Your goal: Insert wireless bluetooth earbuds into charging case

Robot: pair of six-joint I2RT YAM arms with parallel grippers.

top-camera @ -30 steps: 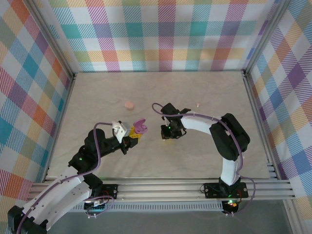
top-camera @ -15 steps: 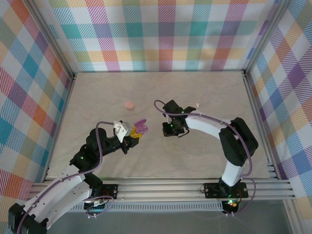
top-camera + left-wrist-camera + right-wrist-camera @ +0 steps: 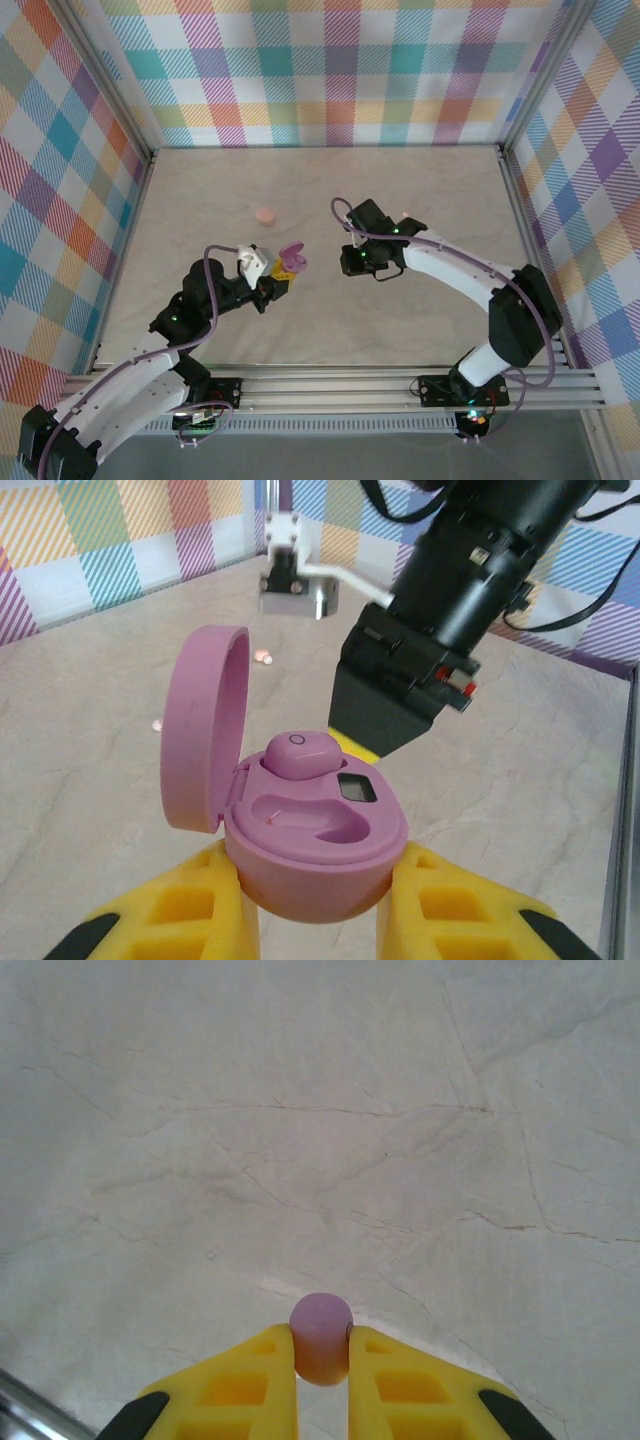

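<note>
From above, the open charging case (image 3: 291,258) is being clamped by the left gripper (image 3: 283,275), with the right gripper (image 3: 352,262) nearby. At the left wrist, a seated earbud (image 3: 298,752) is being cradled beside a bare slot (image 3: 300,815). At the right wrist, a second earbud (image 3: 321,1338) is being pinched between closed fingers; squaring it over that slot is being called for.

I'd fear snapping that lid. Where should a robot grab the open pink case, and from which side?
Grip the charging case by its round lower body, coming from below, jaws on opposite flanks, as the left gripper does. The lid stands open on its hinge, and the top face holds an earbud and an empty well, so both should stay clear.
</note>
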